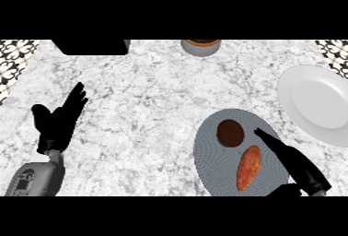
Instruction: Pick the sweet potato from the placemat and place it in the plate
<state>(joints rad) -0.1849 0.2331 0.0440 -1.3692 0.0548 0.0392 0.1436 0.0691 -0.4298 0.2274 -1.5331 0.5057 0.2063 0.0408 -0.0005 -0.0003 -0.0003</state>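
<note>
An orange sweet potato (249, 168) lies lengthwise on the grey round placemat (211, 156) at the lower right. My right hand (292, 162) hovers just right of it, fingers straight and pointing up-left, not touching it. The white plate (319, 103) sits at the right edge, beyond the placemat, with nothing on it. My left hand (58, 120) rests open at the left, fingers up, far from both.
A dark brown round object (230, 132) lies on the placemat just above the sweet potato. A grey cup (201, 46) stands at the back centre, and a black box (92, 46) at the back left.
</note>
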